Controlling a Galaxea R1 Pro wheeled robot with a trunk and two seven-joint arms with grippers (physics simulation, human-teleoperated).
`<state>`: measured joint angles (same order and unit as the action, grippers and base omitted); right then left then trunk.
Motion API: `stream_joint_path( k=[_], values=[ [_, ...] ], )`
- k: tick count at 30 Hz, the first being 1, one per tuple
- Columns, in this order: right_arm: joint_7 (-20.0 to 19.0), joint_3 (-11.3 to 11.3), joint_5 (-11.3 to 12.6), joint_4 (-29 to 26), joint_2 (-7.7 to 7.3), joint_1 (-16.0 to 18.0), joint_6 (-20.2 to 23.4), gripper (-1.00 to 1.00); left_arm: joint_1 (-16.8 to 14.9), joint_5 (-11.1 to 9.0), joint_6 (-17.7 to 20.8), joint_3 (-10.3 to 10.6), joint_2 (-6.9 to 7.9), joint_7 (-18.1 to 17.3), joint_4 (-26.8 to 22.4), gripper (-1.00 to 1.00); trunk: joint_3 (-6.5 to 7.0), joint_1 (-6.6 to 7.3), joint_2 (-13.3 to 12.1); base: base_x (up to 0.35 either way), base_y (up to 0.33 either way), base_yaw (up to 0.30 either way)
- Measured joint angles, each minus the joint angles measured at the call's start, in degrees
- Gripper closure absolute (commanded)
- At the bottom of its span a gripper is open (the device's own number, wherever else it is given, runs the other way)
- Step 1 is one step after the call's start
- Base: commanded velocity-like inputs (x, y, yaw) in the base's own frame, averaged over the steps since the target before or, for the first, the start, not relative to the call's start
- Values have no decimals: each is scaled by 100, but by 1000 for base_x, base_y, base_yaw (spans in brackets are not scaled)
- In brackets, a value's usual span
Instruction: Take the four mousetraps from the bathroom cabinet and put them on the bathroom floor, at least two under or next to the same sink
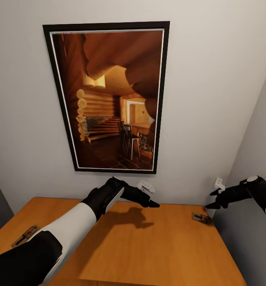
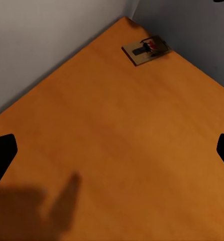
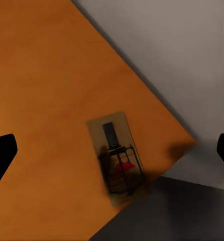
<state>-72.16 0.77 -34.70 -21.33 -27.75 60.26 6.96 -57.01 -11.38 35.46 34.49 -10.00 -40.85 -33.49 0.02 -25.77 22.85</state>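
The cabinet's (image 1: 157, 246) orange-brown top spreads out below me. One mousetrap (image 1: 201, 218) lies at its back right corner, by the wall; it also shows in the left wrist view (image 2: 146, 50) and the right wrist view (image 3: 119, 158). A second mousetrap (image 1: 26, 235) lies near the left edge, partly behind my left forearm. My left gripper (image 1: 149, 200) hovers over the back middle of the top, open, its fingers (image 2: 2, 155) wide apart. My right gripper (image 1: 212, 200) hangs open just above the corner mousetrap, with its fingers (image 3: 1, 155) clear of it.
A large black-framed picture (image 1: 109, 99) hangs on the pale wall behind the cabinet. A grey side wall (image 1: 256, 159) closes the right side, tight against the cabinet's right edge. Bare wood lies between the two traps.
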Motion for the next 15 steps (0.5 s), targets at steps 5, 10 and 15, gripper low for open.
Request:
stream_joint_path(
  k=[5, 10, 15],
  values=[
    [81, 10, -20, -1, -2, 1, 53, -100, 0, 0, -5, 3, 0, 4, 0, -100, 0, 0, 0, 0, 0, 0],
    [196, 32, -208, 0, -8, 0, 107, -100, 0, -1, -7, 2, 0, 5, 1, -100, 0, 0, 0, 0, 0, 0],
    [263, 67, -447, 0, -17, -1, 123, -100, 0, 5, -8, 3, 0, 11, 1, -100, 0, 0, 0, 0, 0, 0]
  ],
)
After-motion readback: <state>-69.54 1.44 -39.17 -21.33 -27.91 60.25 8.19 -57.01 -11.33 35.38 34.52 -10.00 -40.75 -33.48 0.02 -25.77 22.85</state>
